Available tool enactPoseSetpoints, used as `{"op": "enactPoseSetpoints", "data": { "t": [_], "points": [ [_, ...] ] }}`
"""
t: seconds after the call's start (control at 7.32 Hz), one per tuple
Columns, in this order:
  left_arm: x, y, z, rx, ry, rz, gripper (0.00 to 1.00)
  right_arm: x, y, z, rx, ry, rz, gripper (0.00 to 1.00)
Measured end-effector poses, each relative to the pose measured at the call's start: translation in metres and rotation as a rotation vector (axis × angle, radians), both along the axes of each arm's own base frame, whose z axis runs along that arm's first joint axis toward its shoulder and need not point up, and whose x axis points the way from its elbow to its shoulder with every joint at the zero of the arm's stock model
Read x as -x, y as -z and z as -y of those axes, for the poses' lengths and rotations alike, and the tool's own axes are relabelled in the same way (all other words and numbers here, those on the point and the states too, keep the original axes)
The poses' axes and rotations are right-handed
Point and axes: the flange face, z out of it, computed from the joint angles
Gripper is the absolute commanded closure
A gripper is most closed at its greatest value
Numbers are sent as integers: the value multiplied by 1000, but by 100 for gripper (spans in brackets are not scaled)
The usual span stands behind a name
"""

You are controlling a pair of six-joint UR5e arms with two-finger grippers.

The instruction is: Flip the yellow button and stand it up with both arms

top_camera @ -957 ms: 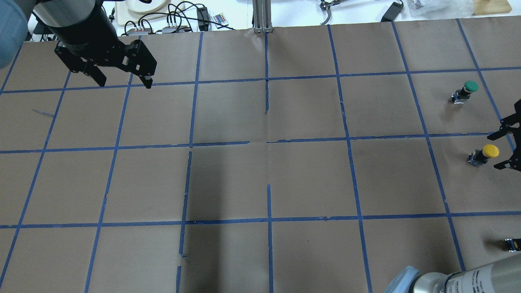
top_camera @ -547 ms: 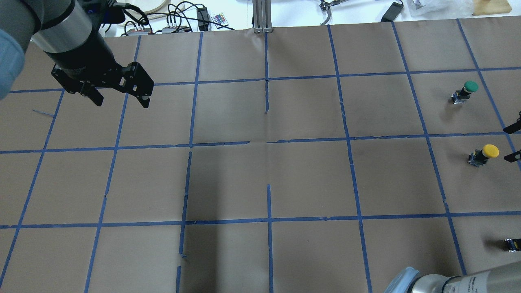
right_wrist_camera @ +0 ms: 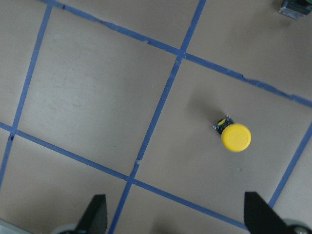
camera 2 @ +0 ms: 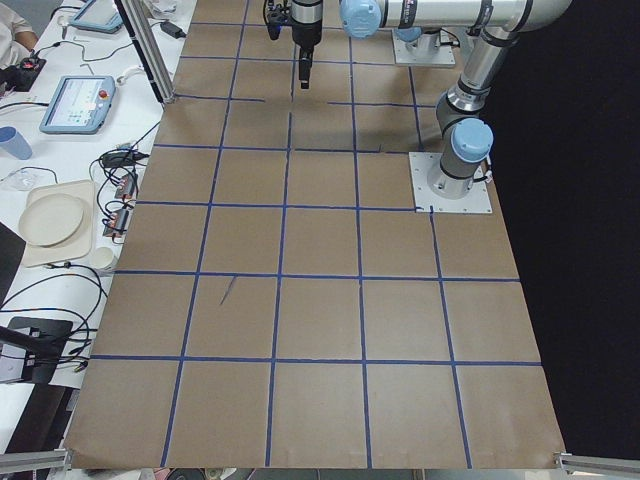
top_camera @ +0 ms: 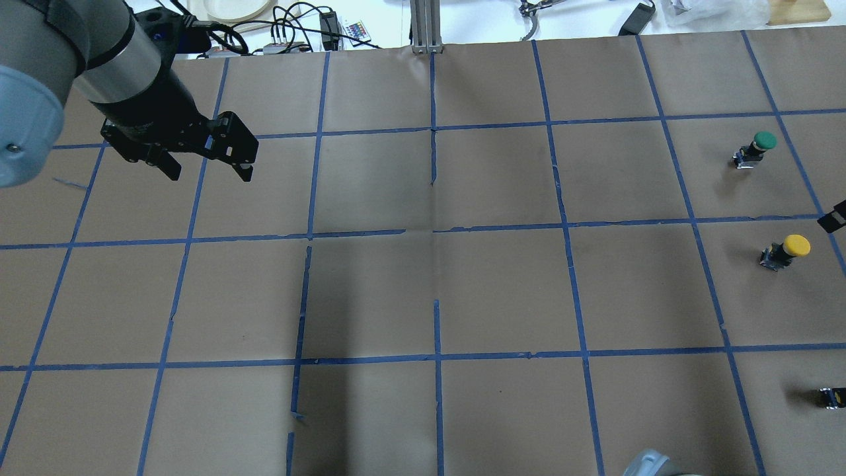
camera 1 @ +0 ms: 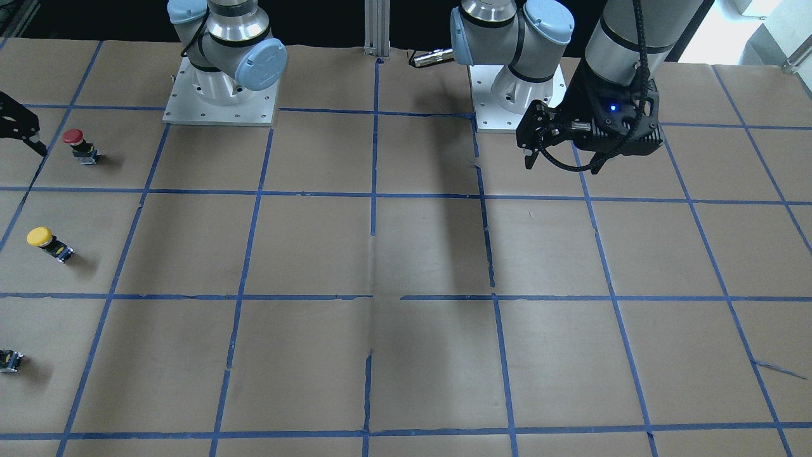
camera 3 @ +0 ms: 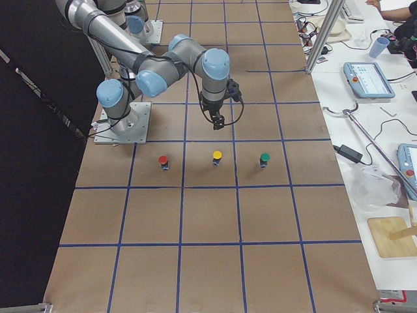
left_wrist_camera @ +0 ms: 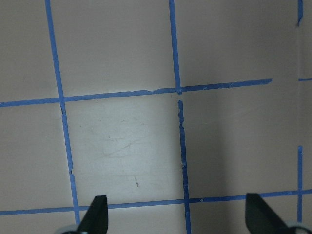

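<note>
One yellow button [top_camera: 785,250] stands near gaping right pincer [right_wrist_camera: 176,214]

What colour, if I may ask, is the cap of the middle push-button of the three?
Yellow, on the small black-bodied push-button, clearest in the right wrist-mounted view.

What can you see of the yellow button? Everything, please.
The yellow button is a small switch: a round, plastic-looking yellow mushroom cap on a short dark body with metal-looking bits at its foot. It stands upright, cap up, on the brown paper, inside a taped square at the robot's right end of the table, in a row between the red button and the green button. Only the paper touches it.
</note>
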Motion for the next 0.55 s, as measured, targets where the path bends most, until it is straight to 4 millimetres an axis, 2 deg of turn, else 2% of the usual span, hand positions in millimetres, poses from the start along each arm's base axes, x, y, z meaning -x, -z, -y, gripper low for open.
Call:
{"op": "enactPoseSetpoints", "data": {
  "t": [0.27, 0.55],
  "points": [
    [1, -7, 1, 21, 1, -21, 0, -86, -27, 3, -10, 242, -47, 0],
    [-1, -13, 1, 36, -4, 7, 0, -170, -42, -4, -21, 382, -45, 0]
  ]
}}
